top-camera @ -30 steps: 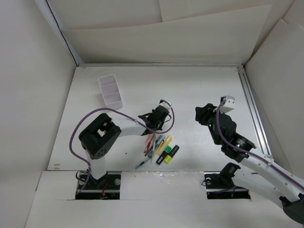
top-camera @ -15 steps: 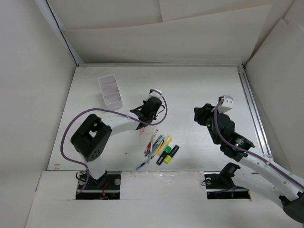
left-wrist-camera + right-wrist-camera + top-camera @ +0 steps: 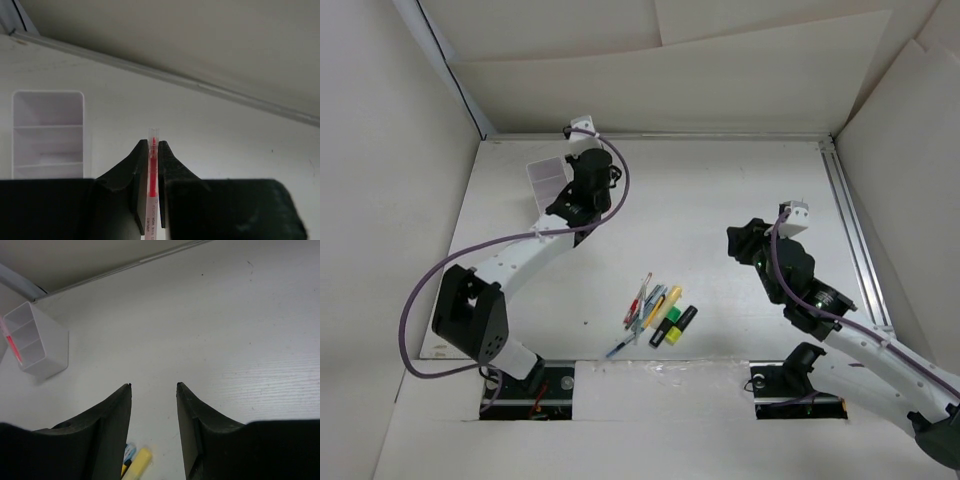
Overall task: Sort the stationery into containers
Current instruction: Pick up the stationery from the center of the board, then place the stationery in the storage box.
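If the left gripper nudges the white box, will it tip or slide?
It would likely slide: the white box looks thin-walled, empty and light on a smooth table. Tipping seems less likely, since its base is long.

The left arm (image 3: pixel 515 262) and right arm (image 3: pixel 865 345) have white links and black joint housings, each trailing a looping purple cable (image 3: pixel 404 335).

**Left arm over at the box**

My left gripper (image 3: pixel 152 146) has left the pile (image 3: pixel 658 312) at mid-table and swung to the far left. It now hangs just beside the box (image 3: pixel 47 92), partly covering it in the top view. The red pen (image 3: pixel 152 186) pinched in it came along.
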`<act>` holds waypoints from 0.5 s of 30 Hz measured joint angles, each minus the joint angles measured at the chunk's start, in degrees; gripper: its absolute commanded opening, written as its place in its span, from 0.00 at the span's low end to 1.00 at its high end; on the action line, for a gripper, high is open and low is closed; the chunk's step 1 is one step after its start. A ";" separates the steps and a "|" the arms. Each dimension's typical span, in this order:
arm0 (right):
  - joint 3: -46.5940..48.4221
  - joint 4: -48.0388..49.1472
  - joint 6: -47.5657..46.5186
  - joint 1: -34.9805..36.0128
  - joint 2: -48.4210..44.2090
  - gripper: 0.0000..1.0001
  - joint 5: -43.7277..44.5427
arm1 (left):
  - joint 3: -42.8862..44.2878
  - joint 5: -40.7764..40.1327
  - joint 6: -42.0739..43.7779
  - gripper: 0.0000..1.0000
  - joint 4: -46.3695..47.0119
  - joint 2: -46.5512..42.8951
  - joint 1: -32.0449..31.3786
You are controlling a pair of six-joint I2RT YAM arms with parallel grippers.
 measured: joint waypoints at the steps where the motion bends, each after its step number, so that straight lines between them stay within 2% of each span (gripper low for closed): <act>1: 0.00 0.02 0.00 0.00 -0.04 0.47 -0.04 | 1.88 -1.36 0.70 0.00 0.63 1.14 0.20; 4: 0.00 0.00 0.00 0.00 -0.11 0.47 -0.17 | 7.87 -3.61 3.08 0.00 2.71 5.27 2.36; 10: 0.00 0.02 0.00 0.00 -0.61 0.47 -0.59 | 20.41 -4.85 5.29 0.00 2.93 14.88 11.98; 15: 0.00 0.07 -0.04 0.00 -0.72 0.47 -1.07 | 22.43 -5.09 5.53 0.00 3.13 19.02 18.88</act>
